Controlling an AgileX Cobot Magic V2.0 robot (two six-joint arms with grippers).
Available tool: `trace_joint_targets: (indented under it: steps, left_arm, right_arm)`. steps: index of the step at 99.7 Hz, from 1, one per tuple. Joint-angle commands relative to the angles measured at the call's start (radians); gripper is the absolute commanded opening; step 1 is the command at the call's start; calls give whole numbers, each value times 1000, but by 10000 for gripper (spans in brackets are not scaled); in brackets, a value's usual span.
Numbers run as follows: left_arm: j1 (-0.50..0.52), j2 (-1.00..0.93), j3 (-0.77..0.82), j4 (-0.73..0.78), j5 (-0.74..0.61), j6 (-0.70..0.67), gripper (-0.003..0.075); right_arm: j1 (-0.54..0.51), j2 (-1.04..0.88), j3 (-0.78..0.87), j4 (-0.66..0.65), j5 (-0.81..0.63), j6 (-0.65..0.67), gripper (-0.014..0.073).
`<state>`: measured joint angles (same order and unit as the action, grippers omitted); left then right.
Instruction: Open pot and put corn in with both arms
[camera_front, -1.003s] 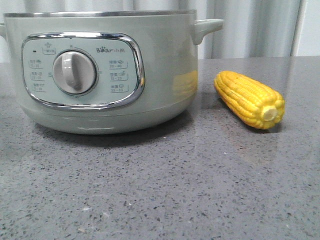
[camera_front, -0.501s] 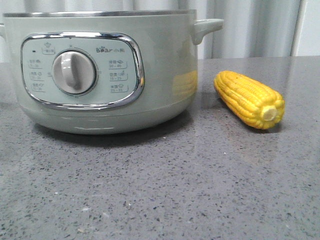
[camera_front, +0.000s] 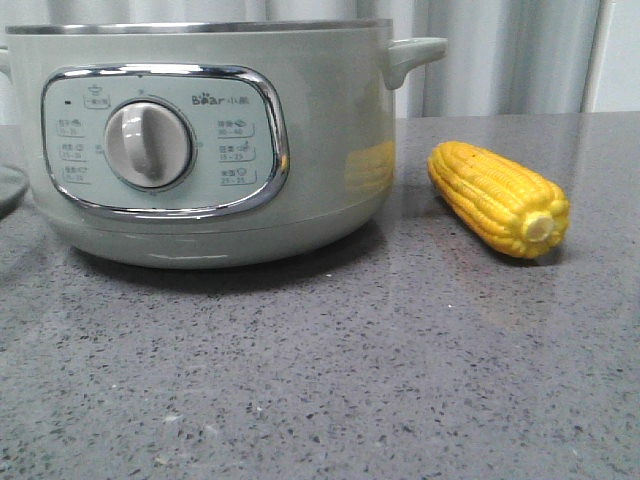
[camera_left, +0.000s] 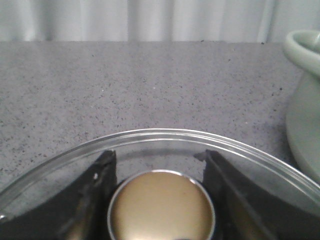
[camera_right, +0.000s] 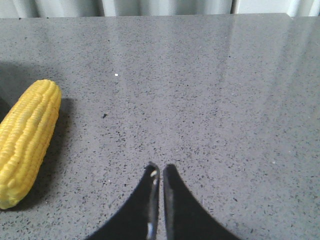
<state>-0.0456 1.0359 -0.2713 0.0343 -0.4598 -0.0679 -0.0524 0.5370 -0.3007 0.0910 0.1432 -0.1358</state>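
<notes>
Plainly clamped: left gripper (camera_left: 157, 159), jaws set against either side of the brass-coloured knob (camera_left: 161, 210) of the glass lid (camera_left: 165, 137), dark fingers (camera_left: 95, 195) showing above the dome. That lid hangs above the desk (camera_front: 350, 380). Just beside the lid's rim, in the left wrist view, one pale green flank and a side handle of the pot (camera_left: 305, 110).

From the front: pot (camera_front: 320, 130) upright on the grey speckled desk, filling the left and middle, steel rim along its top edge, chrome-framed panel and silver dial (camera_front: 148, 145) facing the camera, "Bear" logo to the upper right of the dial. No telling from this low angle what lies inside.

To the right of the pot, near but apart from it — corn (camera_front: 500, 198), lying flat on the desk, pale stub end turned toward the camera, yellow reflection on the pot's wall. Behind, a pale pleated curtain (camera_front: 500, 50).

Right gripper (camera_right: 160, 170) low over bare desk, jaws closed almost tip to tip with only a thin slit between, holding nothing. Corn (camera_right: 27, 140) off to one side of it, well apart from the fingertips, untouched.
</notes>
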Motion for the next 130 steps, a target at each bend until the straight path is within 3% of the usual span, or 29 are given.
trace_joint_targets:
  steps: [1, 14, 36, 60, 101, 119, 130]
  left_arm:
    - [0, 21, -36, 0, -189, -4, 47]
    - [0, 58, -36, 0, -224, -4, 120]
    - [0, 81, -36, 0, -225, -4, 137]
    - [0, 81, -36, 0, -198, -4, 295]
    - [0, 81, -36, 0, -103, -4, 301]
    - [0, 81, -36, 0, -93, -4, 400]
    - [0, 77, -36, 0, -97, -4, 412]
  right_arm:
    - [2, 10, -40, 1, -78, -8, -57]
    - [2, 10, -40, 1, -78, -8, -57]
    - [2, 10, -40, 1, -75, -8, -57]
    - [2, 10, -40, 1, -75, -8, -57]
    - [2, 10, -40, 3, -75, -8, -57]
    - [2, 10, -40, 3, -67, -8, -57]
    - [2, 10, -40, 17, -43, -8, -57]
